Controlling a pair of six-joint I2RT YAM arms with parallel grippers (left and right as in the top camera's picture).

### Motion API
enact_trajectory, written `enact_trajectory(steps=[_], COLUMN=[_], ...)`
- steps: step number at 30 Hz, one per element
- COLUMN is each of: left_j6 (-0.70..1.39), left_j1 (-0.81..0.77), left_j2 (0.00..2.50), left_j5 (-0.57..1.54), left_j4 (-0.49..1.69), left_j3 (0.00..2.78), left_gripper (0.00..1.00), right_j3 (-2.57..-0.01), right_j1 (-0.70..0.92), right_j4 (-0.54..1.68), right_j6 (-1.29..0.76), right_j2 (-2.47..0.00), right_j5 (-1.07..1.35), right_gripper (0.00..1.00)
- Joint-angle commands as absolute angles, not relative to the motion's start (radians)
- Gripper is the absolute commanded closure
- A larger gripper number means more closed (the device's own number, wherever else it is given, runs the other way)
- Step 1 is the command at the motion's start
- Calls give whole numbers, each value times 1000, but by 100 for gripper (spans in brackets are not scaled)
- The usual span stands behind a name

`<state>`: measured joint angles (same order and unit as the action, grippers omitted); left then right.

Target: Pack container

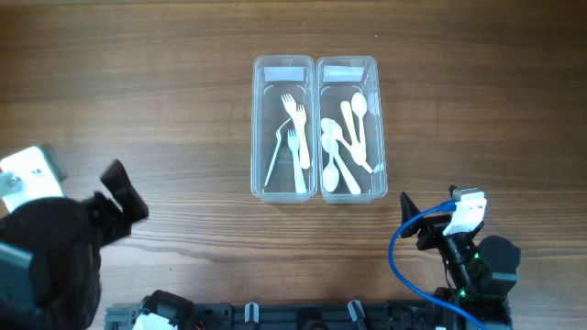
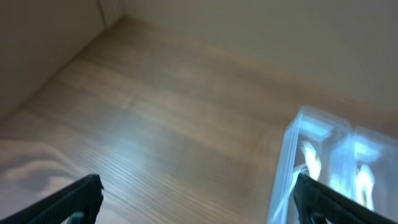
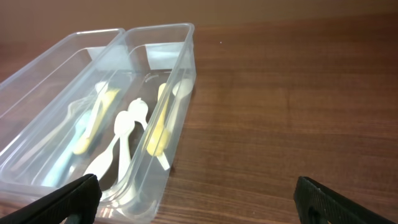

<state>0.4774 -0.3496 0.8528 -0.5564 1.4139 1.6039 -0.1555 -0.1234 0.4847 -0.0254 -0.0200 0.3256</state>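
Note:
Two clear plastic containers stand side by side mid-table. The left container (image 1: 284, 130) holds pale forks (image 1: 295, 133). The right container (image 1: 348, 130) holds several pale spoons (image 1: 344, 142). Both containers also show in the right wrist view, the fork one (image 3: 56, 118) and the spoon one (image 3: 174, 93), and blurred in the left wrist view (image 2: 329, 162). My left gripper (image 1: 124, 192) is open and empty at the left, away from the containers. My right gripper (image 1: 413, 222) is open and empty, just front right of the spoon container.
A white device (image 1: 27, 174) sits on the left arm at the left edge. A blue cable (image 1: 399, 252) loops by the right arm. The arm bases run along the front edge. Bare wood (image 1: 138, 92) surrounds the containers.

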Motion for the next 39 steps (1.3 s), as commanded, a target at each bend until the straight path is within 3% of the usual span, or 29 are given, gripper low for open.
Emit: enact_trajectory(steps=[1,5,14,24,39], left_j6=[484,483,484,483,484], left_j1=[-157,-38,-23,-15,-14], left_j2=[778,697,430,123,16], left_j5=[-388,-246,-197,-191,-191], left_j4=[1215,927,567,542,537], left_j3=[1381,1071,551,291,154], left_gripper=[0,0,0,0,0], right_j3=[-150,-150,-150,-150,-150], right_j1=[-128,-128,-128,-128,-128], right_j4=[481,481,481,481,481], right_j6=[-36,-36,-37,-36,-36], right_j2=[-4,-5,-5,-5,-5], right_j5=[341,341,341,341,341], right_gripper=[0,0,0,0,0])
